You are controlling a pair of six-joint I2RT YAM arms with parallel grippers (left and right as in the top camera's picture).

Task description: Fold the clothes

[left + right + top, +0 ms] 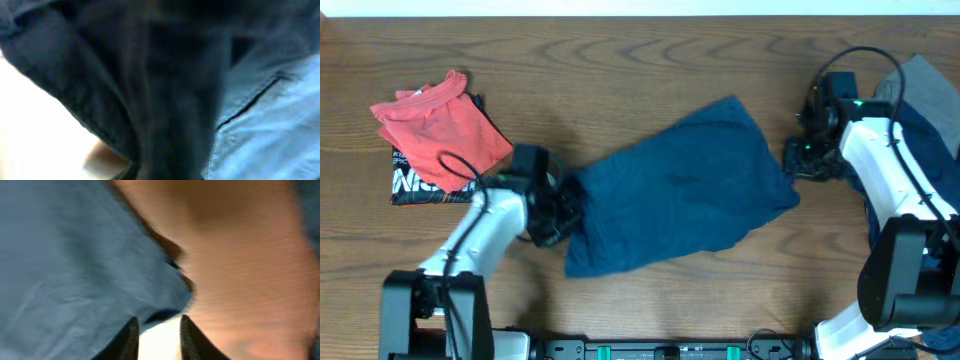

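Shirt (680,195) cloth crowded the left gripper (558,208) at the garment's 8 o'clock end. The left wrist view was mostly dark, blurred fabric, so whether that gripper was clamped on it or apart could not be told. The right gripper (798,160) sat at the shirt's 3 o'clock edge, its fingers (131,337) apart with nothing between them and a blue corner just beside them on the table (620,60).

The shirt lay mid-table, its long axis running from 8 o'clock to 2 o'clock. Which end was the collar could not be made out.

At 10 o'clock a red piece (440,135) lay folded on a black piece (415,185), which looked finished. The shirt seemed only partly folded: compact, but loose and uneven along its edges. At 3 o'clock, under the right arm, a pile (925,95) of grey and dark blue clothes lay unsorted, so most of the job appeared to be left.
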